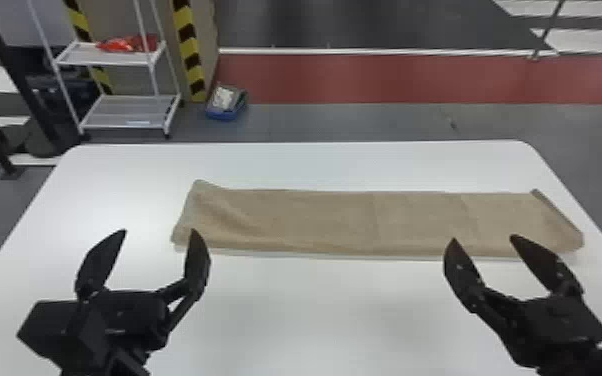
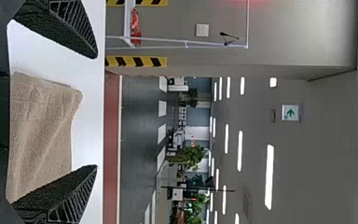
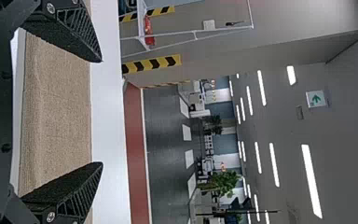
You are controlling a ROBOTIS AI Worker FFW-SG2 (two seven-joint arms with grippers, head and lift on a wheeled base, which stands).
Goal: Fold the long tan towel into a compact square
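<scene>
The long tan towel [image 1: 365,222] lies flat across the white table as a wide strip, its left end slightly rumpled and its right edge turned up. My left gripper [image 1: 156,232] stands open near the towel's left end, on the robot's side, holding nothing. Toward the towel's right part, my right gripper [image 1: 482,240] is also open and empty. In the left wrist view, the towel [image 2: 46,135] shows beyond the spread fingers of the left gripper [image 2: 97,112]. The right wrist view has the towel [image 3: 58,112] behind the parted fingers of the right gripper [image 3: 102,112].
The white table [image 1: 305,310] extends around the towel on all sides. Past its far edge stand a white wire shelf [image 1: 125,112] with a red item on it, a striped pillar [image 1: 187,50] and a blue box [image 1: 226,102] on the floor.
</scene>
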